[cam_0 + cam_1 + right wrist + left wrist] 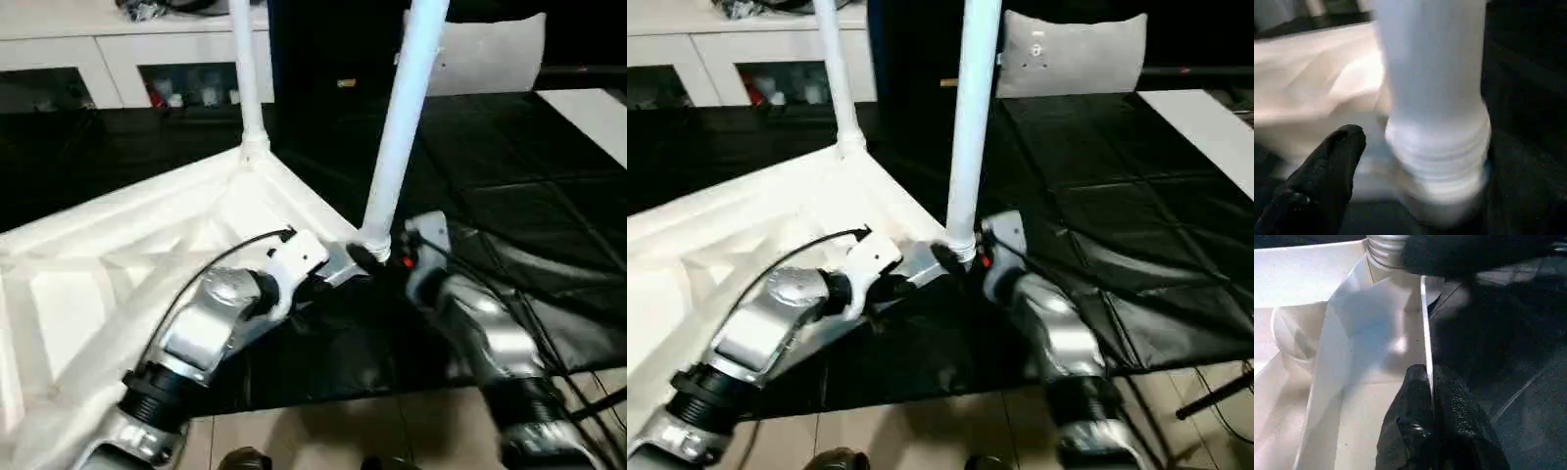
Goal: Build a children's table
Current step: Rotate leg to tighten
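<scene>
The top (pixel 118 264) lies upside down on a black-covered table, ribbed underside up, one corner pointing toward the robot's right and its bulk spreading off to the robot's left. 2 legs in view stand up from it. The far leg (pixel 245 69) sits in the far corner socket and rises nearly straight. The near leg (pixel 402 127) stands at the near right corner, long axis upright but leaning a little to the right at its upper end.

The head views show both silver forearms meeting at that near corner. The left wrist view adds what they cannot: the left end effector (pixel 1432 401) is clenched on the thin rim of the top, 1 finger on each side of the wall, with the ribbed foot of a leg just beyond. The right wrist view brings the near leg's ringed foot (pixel 1437 147) close up, seated at the corner, with 1 black finger (pixel 1327 171) beside it and apart from it; I cannot tell how the right end effector (pixel 970 257) is set.

Behind stand a white cabinet (pixel 127 54) with small items on its shelves and a grey-white cushion (pixel 1073 49) propped against the dark back. Pale floor tile (pixel 323 431) shows nearest the robot.
</scene>
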You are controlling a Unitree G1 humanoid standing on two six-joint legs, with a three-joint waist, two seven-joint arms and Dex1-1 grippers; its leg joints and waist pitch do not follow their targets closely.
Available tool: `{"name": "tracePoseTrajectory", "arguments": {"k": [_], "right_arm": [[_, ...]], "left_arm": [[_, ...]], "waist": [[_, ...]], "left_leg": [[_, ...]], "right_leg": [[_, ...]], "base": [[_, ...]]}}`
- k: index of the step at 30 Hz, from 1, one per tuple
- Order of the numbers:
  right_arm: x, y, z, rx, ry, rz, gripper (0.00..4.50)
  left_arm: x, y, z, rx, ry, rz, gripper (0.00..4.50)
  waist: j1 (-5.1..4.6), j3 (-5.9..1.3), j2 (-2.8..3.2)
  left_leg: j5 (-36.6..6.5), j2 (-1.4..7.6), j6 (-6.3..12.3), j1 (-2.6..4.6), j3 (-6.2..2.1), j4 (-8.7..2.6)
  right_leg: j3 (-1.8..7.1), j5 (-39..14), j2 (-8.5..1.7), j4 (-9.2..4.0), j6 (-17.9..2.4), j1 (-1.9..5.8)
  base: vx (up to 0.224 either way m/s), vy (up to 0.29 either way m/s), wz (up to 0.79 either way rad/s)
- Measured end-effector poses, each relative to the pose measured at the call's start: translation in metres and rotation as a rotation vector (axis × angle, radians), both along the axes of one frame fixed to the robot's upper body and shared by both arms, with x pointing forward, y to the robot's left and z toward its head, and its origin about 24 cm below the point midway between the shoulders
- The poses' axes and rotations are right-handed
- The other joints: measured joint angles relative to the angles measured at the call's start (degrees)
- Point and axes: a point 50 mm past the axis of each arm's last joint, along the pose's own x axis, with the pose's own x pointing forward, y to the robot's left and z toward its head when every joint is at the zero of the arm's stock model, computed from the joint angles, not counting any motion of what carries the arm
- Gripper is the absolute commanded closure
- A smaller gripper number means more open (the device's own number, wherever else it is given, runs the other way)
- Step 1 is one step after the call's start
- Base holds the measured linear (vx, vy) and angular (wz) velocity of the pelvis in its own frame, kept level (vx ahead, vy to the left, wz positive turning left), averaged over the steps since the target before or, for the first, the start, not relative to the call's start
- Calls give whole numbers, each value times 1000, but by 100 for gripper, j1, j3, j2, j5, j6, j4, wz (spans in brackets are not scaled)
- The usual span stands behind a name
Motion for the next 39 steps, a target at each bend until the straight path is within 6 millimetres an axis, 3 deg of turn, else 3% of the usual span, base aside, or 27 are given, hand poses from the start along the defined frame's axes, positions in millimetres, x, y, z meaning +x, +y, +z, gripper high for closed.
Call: {"name": "tracePoseTrajectory", "arguments": {"k": [5, 9, 13, 19, 24, 39], "right_arm": [[-7, -18, 11, -40, -48, 106, 3], [-13, -34, 25, -124, -81, 240, 3], [-19, -32, 26, -162, -91, 377, 3], [-21, -22, 27, -222, -104, 514, 3], [-24, -14, 25, -266, -97, 633, 3], [-27, -10, 16, -216, 4, 738, 123]], "left_arm": [[5, 15, 3, 13, -12, -62, 450], [5, 27, 3, 20, -2, -170, 450], [3, 36, 3, 51, 18, -313, 450], [-4, 33, 4, 101, 49, -521, 450], [-3, 33, 4, 121, 55, -601, 450], [0, 37, 4, 146, 56, -674, 450]], "waist": [[3, -5, 8], [70, -7, 9], [105, -8, 9], [210, -9, 6], [234, -19, -5], [256, -51, -38]], "left_leg": [[29, 8, -8, -32, 21, 6], [25, 2, 5, -33, 37, 7], [25, 2, 3, -21, 45, 9], [26, 5, 3, 14, 57, 19], [26, 7, 2, 13, 60, 30], [26, 14, 3, 10, 63, 41]], "right_leg": [[10, 0, 0, 14, -9, -38], [19, -7, -9, 12, -10, -40], [20, -7, -16, 23, -10, -31], [28, -11, -19, 30, -2, 6], [31, -10, -19, 40, -4, 6], [29, -4, -19, 48, -13, 6]], "base": [[0, 0, 0], [0, 0, 0], [0, 0, 0], [0, 0, 0], [0, 0, 0], [0, 0, 0]]}}
